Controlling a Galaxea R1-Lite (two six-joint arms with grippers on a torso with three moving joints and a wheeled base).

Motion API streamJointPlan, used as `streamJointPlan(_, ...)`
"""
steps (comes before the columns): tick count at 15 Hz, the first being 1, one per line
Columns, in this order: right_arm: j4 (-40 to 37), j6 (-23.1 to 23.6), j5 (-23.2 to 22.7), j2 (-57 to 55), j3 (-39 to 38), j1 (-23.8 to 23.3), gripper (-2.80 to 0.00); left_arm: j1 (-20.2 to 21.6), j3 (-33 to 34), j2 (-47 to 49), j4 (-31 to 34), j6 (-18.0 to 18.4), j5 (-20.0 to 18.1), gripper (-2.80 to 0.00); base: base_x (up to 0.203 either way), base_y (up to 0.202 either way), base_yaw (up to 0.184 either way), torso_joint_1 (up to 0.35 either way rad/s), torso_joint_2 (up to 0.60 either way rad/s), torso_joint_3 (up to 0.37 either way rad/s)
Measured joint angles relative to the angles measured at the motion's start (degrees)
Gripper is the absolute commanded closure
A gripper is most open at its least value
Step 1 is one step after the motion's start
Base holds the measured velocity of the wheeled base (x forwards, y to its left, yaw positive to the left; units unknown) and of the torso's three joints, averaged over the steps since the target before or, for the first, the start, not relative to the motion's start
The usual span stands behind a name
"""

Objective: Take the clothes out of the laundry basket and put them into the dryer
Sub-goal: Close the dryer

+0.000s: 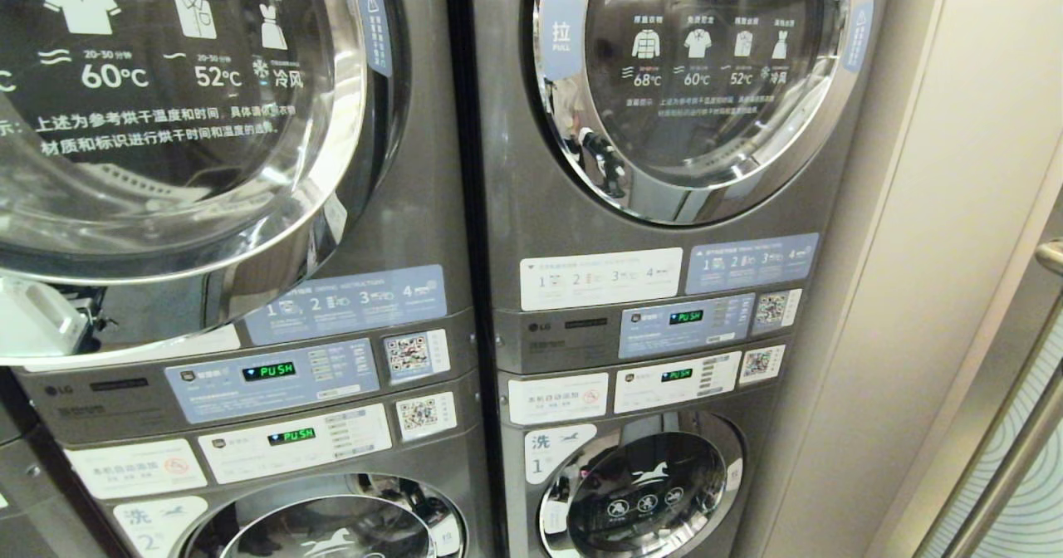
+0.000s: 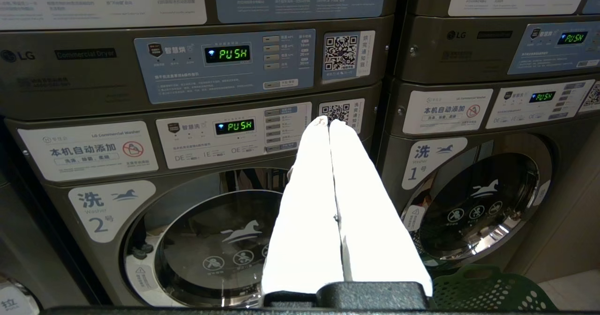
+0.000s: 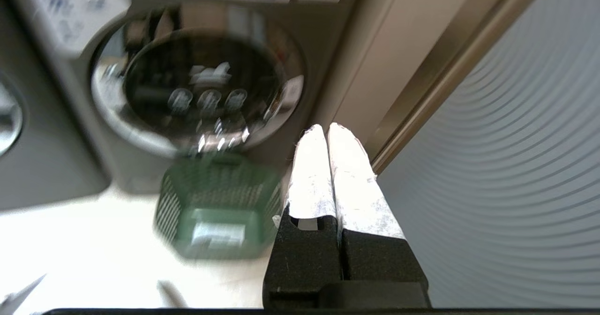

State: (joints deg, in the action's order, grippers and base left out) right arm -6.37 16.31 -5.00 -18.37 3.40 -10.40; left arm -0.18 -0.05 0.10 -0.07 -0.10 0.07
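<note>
The left-hand dryer's round glass door (image 1: 183, 168) stands swung open at the upper left of the head view, and the drum behind it is hidden. The green laundry basket (image 3: 218, 207) sits on the pale floor in front of the lower right washer; its rim (image 2: 492, 291) also shows in the left wrist view. I cannot make out any clothes in it. My right gripper (image 3: 326, 126) is shut and empty, hanging low beside the basket. My left gripper (image 2: 329, 120) is shut and empty, pointing at the lower left washer's control panel. Neither arm shows in the head view.
The right-hand dryer (image 1: 693, 76) has its door closed. Two washers (image 1: 639, 491) with closed doors sit under the dryers. A beige wall (image 1: 913, 251) flanks the machines on the right, followed by a metal-framed patterned glass panel (image 3: 492, 141).
</note>
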Motion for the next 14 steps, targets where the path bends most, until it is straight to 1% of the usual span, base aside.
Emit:
streamJointPlan(1, -1.6, -0.3, -0.1, 0.7, 0.3, 1.1, 0.0, 0.0, 0.0, 0.0, 0.0, 0.0, 0.0, 0.0, 0.0, 0.0, 0.0, 0.0, 0.0, 0.0)
streamJointPlan(3, -2.1, -3.4, 0.1, 1.6, 0.4, 2.4, 0.0, 0.0, 0.0, 0.0, 0.0, 0.0, 0.0, 0.0, 0.0, 0.0, 0.0, 0.0, 0.0, 0.0)
streamJointPlan(5, -3.0, -9.3, 1.8, 1.8, 0.5, 3.0, 0.0, 0.0, 0.0, 0.0, 0.0, 0.0, 0.0, 0.0, 0.0, 0.0, 0.0, 0.0, 0.0, 0.0)
streamJointPlan(6, -3.8, -11.3, 2.6, 1.6, 0.7, 4.0, 0.0, 0.0, 0.0, 0.0, 0.0, 0.0, 0.0, 0.0, 0.0, 0.0, 0.0, 0.0, 0.0, 0.0)
streamJointPlan(7, -4.1, -11.7, 2.8, 1.3, 0.8, 6.0, 0.0, 0.0, 0.0, 0.0, 0.0, 0.0, 0.0, 0.0, 0.0, 0.0, 0.0, 0.0, 0.0, 0.0)
streamJointPlan(9, -4.3, -11.5, 3.0, 1.1, 0.8, 12.0, 0.0, 0.0, 0.0, 0.0, 0.0, 0.0, 0.0, 0.0, 0.0, 0.0, 0.0, 0.0, 0.0, 0.0)
streamJointPlan(10, -4.3, -11.7, 3.4, 1.5, 0.8, 14.0, 0.0, 0.0, 0.0, 0.0, 0.0, 0.1, 0.0, 0.0, 0.0, 0.0, 0.0, 0.0, 0.0, 0.0)
streamJointPlan(12, -3.1, -14.9, 5.5, 2.2, 0.5, 15.3, 0.0, 0.0, 0.0, 0.0, 0.0, 0.1, 0.0, 0.0, 0.0, 0.0, 0.0, 0.0, 0.0, 0.0)
streamJointPlan(14, -3.0, -15.8, 6.0, 2.5, 0.4, 15.7, 0.0, 0.0, 0.0, 0.0, 0.0, 0.0, 0.0, 0.0, 0.0, 0.0, 0.0, 0.0, 0.0, 0.0)
